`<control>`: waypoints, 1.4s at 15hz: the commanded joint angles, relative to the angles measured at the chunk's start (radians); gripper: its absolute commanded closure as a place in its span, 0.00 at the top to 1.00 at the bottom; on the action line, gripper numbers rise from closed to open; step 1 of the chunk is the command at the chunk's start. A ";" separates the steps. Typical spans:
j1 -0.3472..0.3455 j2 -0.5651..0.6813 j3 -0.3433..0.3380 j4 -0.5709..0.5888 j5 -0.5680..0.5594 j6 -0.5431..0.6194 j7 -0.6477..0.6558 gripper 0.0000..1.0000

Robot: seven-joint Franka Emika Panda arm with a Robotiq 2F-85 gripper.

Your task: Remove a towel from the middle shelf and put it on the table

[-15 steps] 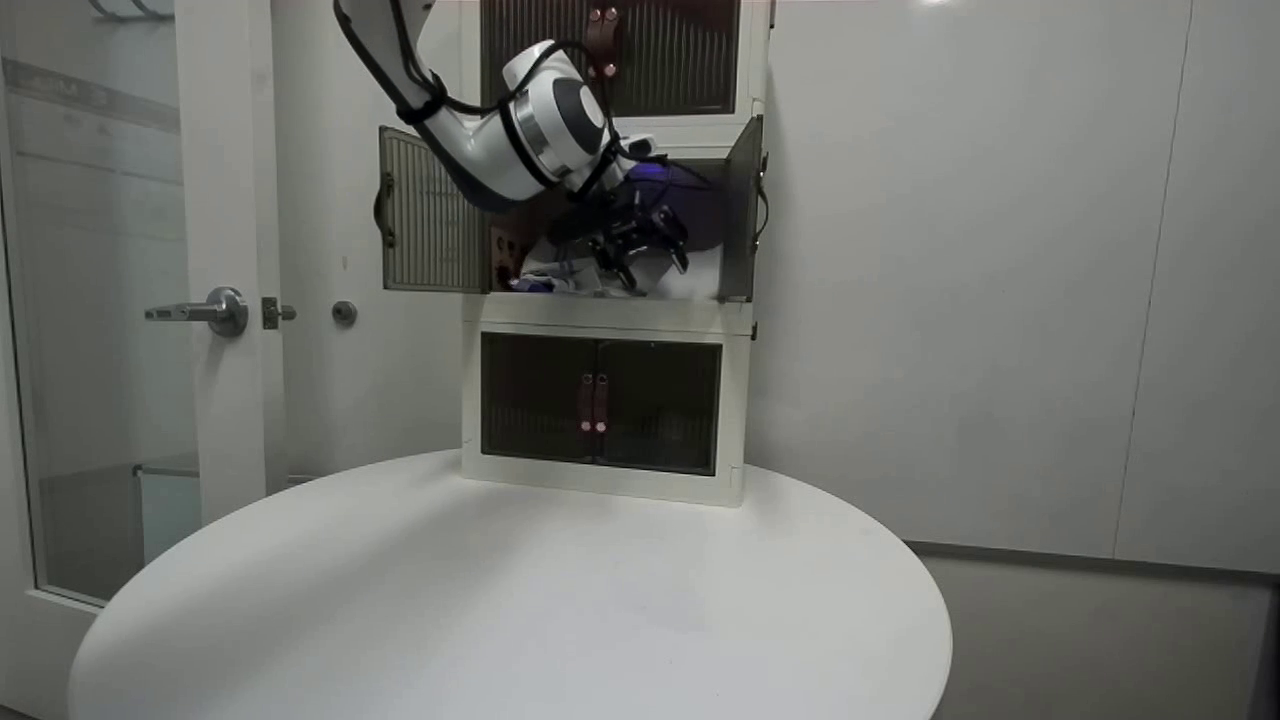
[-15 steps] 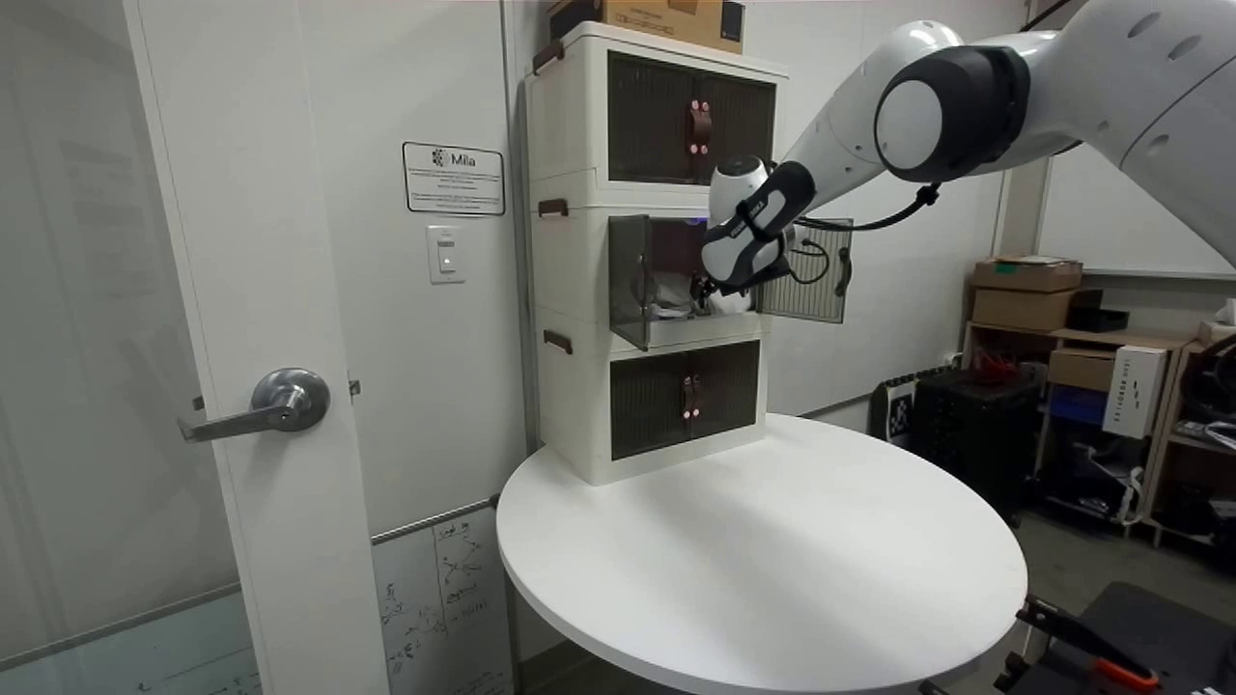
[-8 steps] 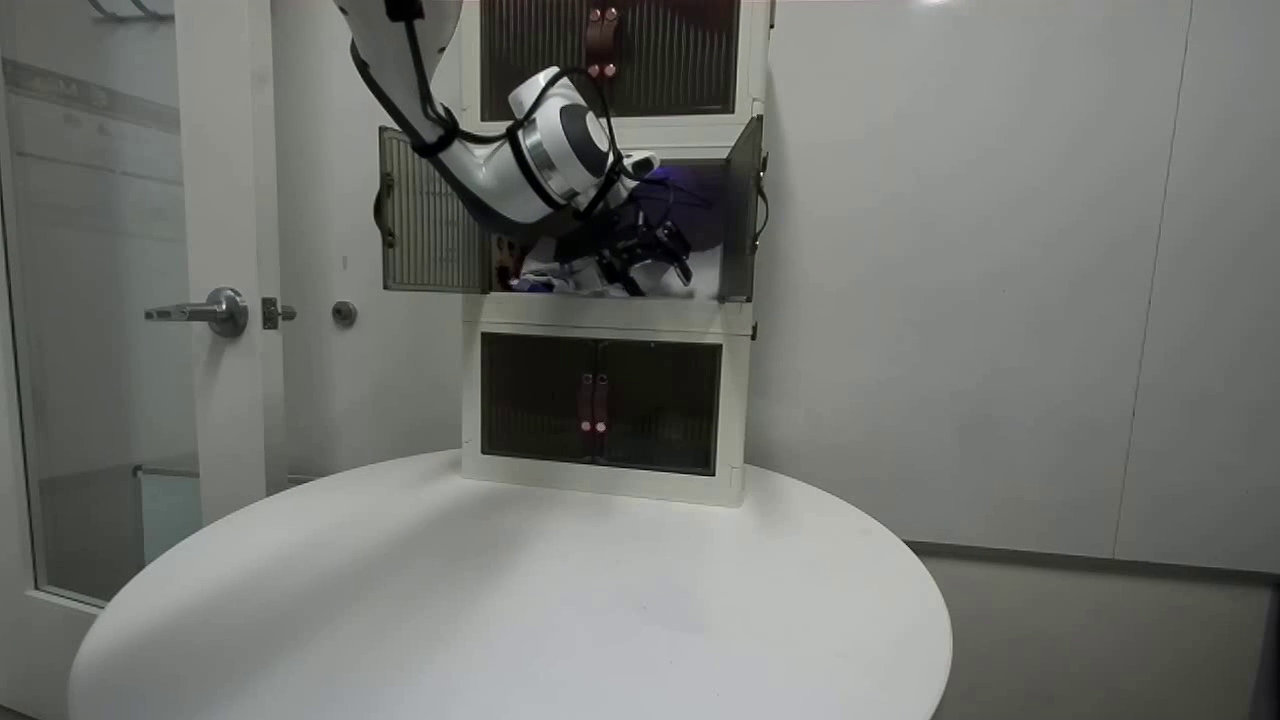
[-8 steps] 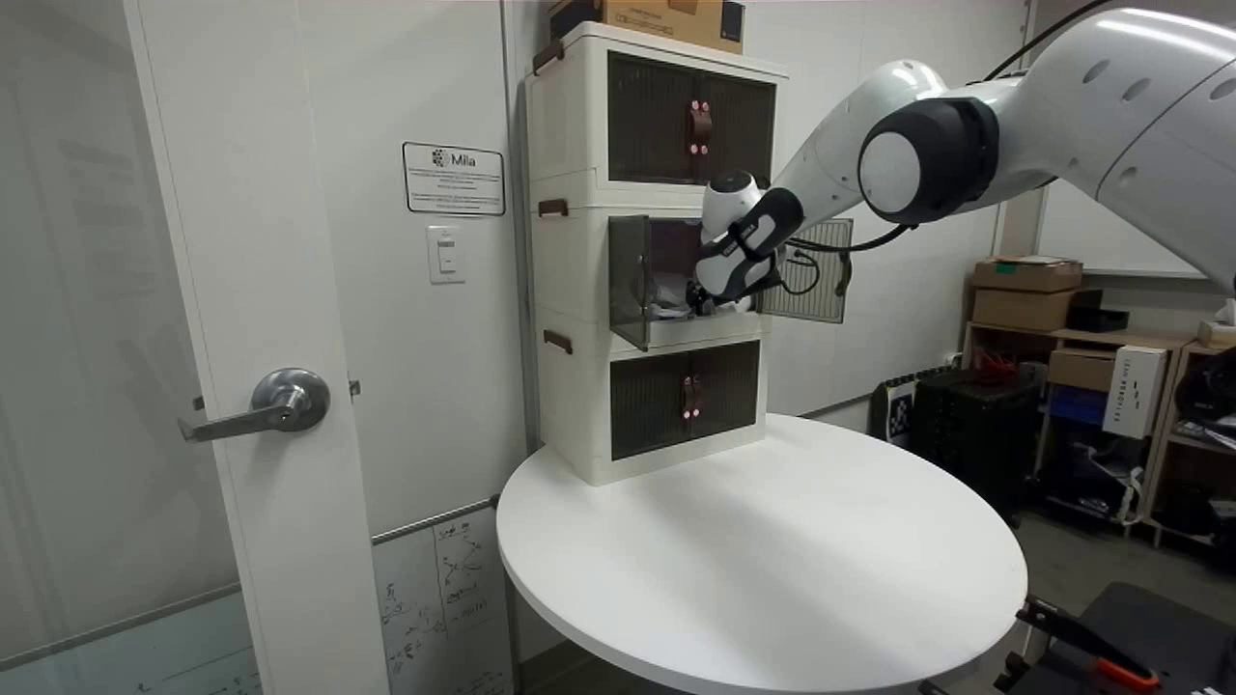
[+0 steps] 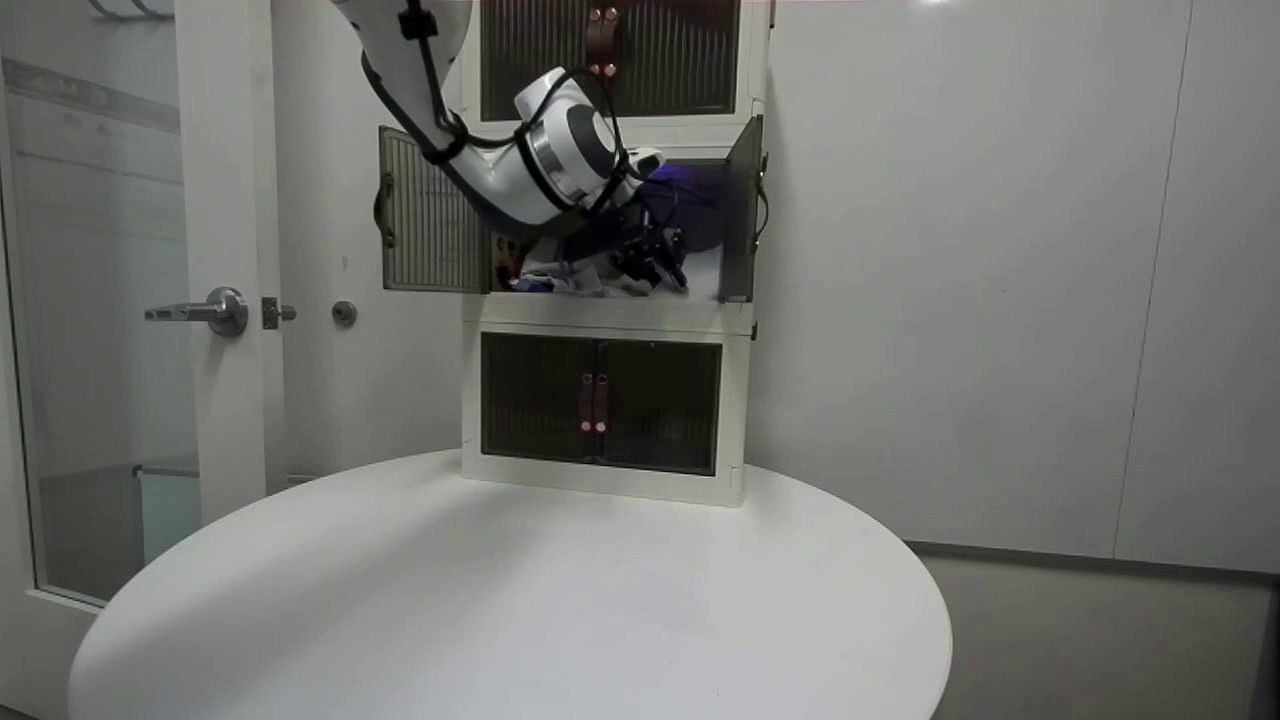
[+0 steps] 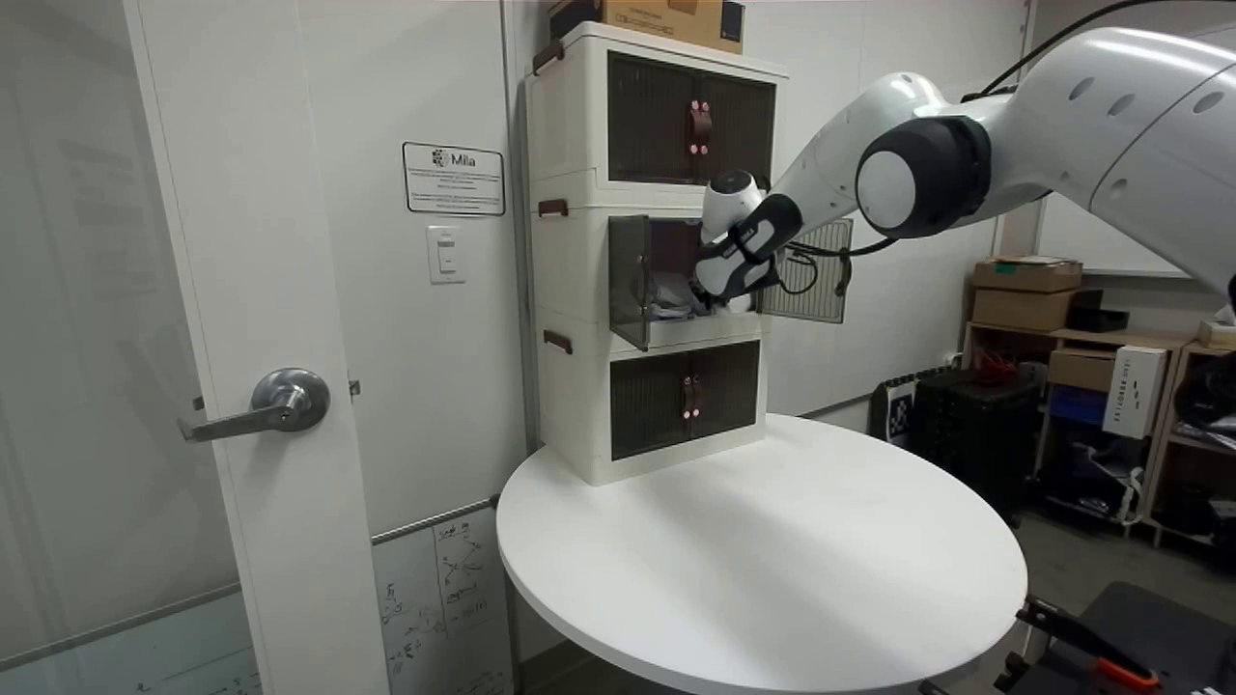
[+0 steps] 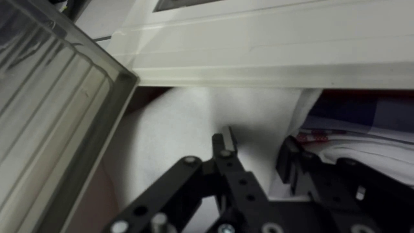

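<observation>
In both exterior views the middle shelf of the white cabinet stands open, with pale cloths inside. My gripper reaches into it from above. Its fingers have drawn partway together, and a gap is left between them. Smooth white cloth shows under and between the fingers; whether they pinch it I cannot tell. To the right in the wrist view a folded white cloth has a red patterned edge. Which cloth is the towel I cannot tell. Below the cabinet is the round white table.
Two hinged doors swing outward beside the compartment: a ribbed door and a door across from it. The compartment's white front edge lies close to the fingers. A dark blue and white cloth lies there too. The lower doors are closed.
The arm has come down a little, taking the gripper deeper in among the cloths on the middle shelf. Its fingers have moved nearer to each other. Doors and table look the same.
</observation>
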 commanded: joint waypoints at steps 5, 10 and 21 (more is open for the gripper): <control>-0.006 -0.032 0.030 -0.017 0.011 -0.047 -0.034 0.00; 0.009 -0.164 0.034 -0.151 -0.007 -0.020 -0.044 0.01; -0.003 -0.553 0.124 -0.644 0.014 -0.067 -0.273 0.01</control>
